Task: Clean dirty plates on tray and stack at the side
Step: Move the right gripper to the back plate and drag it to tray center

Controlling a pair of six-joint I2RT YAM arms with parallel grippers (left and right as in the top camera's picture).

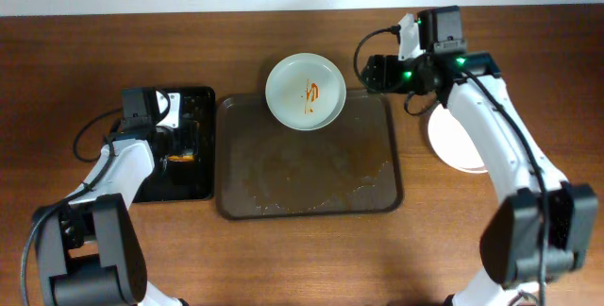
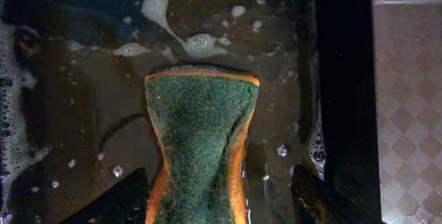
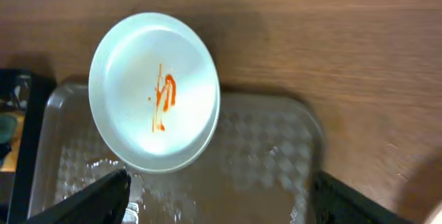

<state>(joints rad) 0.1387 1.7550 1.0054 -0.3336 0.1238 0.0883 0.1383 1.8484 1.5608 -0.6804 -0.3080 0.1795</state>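
One white plate (image 1: 305,91) with a red-orange sauce streak lies on the back rim of the brown tray (image 1: 368,169), overhanging the table. It also shows in the right wrist view (image 3: 155,89), with the tray (image 3: 276,155) below it. My right gripper (image 1: 374,70) is open and empty (image 3: 221,207), above the tray's back right part, right of the plate. A white plate stack (image 1: 453,145) sits on the table at the right, partly hidden by my right arm. My left gripper (image 1: 177,141) is open (image 2: 221,200) around a green and orange sponge (image 2: 200,127).
The sponge (image 1: 179,158) lies in the smaller black tray (image 1: 193,188) left of the brown tray, in soapy water with foam (image 2: 159,10). The brown tray's floor is wet, with small residue near its front right (image 1: 368,178). The black tray's edge shows at the left of the right wrist view (image 3: 17,134).
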